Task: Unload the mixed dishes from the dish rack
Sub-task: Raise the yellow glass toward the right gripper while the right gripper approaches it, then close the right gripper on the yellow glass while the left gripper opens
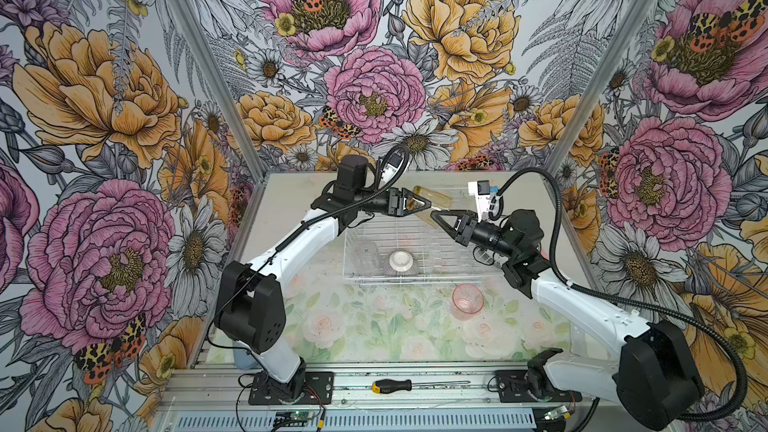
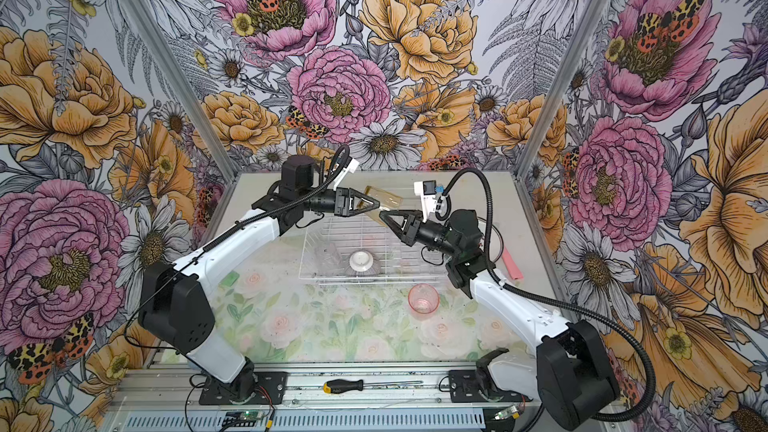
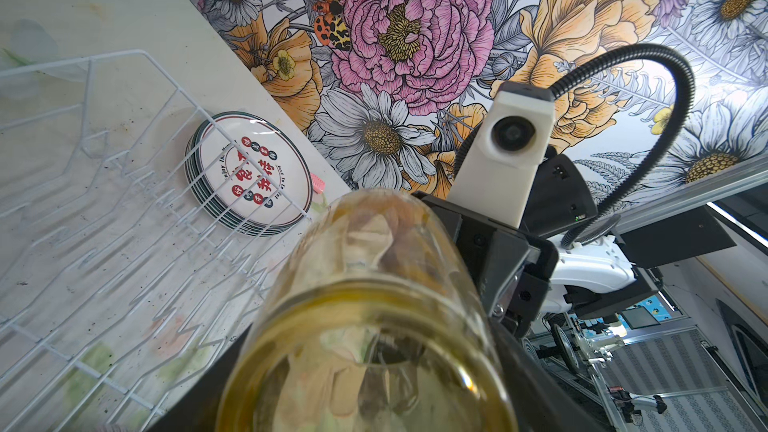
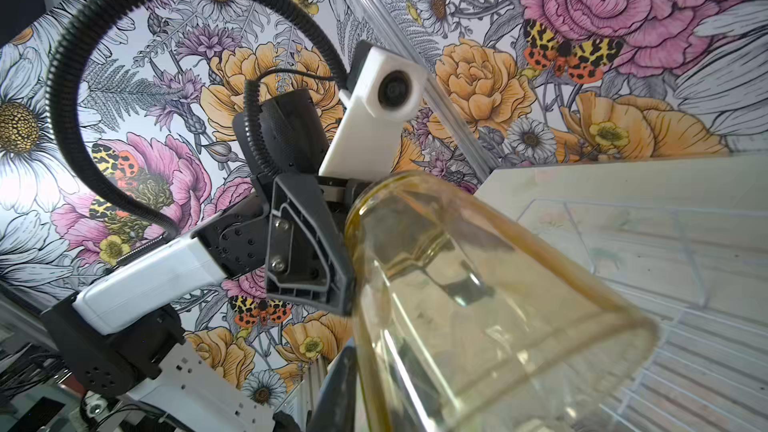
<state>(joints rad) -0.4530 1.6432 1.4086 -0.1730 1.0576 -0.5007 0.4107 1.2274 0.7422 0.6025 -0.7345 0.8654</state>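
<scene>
Three tumblers are in view – one amber, one pink, one clear – along with one bowl, one stack of plates and one dish rack [image 1: 419, 238].

The amber tumbler [image 1: 438, 196] is see-through, honey-yellow glass with a thicker, darker ring at one end. It hangs tilted in the air over the far side of the rack, between the two arms. The left gripper [image 1: 422, 202] clamps it across its sides; in the right wrist view one black finger [image 4: 309, 261] presses flat on the glass. The right gripper [image 1: 435, 215] has its jaws drawn together, and its tips sit at the tumbler's lower edge. Whether they pinch the glass wall I cannot tell.

The pink tumbler [image 1: 468, 300] stands upright, mouth up, on the floral table [image 1: 353, 326], just in front of the rack's near edge. The clear tumbler [image 1: 368, 254] is inside the rack on its left side. Near it lies the bowl [image 1: 401, 263], upside down, with its white base up and a ribbed grey-purple wall.

The plates [image 3: 253, 172] show in the left wrist view best: white with dark rims and red print in the middle, stacked behind the rack's wires. Their number is too fine to count, and I cannot tell whether they sit in the rack or beside it.

One screwdriver [image 1: 392, 386] lies on the front rail.
</scene>
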